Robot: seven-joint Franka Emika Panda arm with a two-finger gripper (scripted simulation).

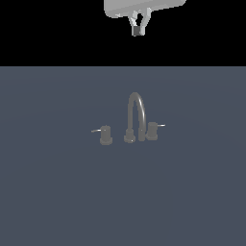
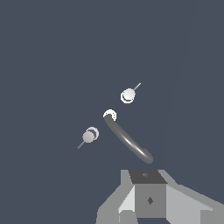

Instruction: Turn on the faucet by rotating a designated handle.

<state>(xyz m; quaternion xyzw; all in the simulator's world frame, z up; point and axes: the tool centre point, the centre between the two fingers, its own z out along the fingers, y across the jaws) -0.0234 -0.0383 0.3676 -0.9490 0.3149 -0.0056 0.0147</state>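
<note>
The dull-grey faucet (image 1: 136, 115) stands on the blue-grey floor, its arched spout between two stubby knobs. The handle (image 1: 153, 129) is the knob on the exterior view's right, with a thin bright lever (image 1: 161, 126) pointing outward. The twin knob (image 1: 105, 135) has a duller lever and a flared base. My gripper (image 1: 139, 30) hangs high above and in front of the faucet, touching nothing, with its fingers together. The wrist view looks down on the spout (image 2: 129, 142), the handle (image 2: 128, 95), the twin knob (image 2: 89, 135) and my gripper (image 2: 150, 199).
The flat blue-grey floor (image 1: 57, 192) spreads around the faucet on all sides. The white robot arm (image 1: 144, 7) shows at the top edge of the exterior view against a black background.
</note>
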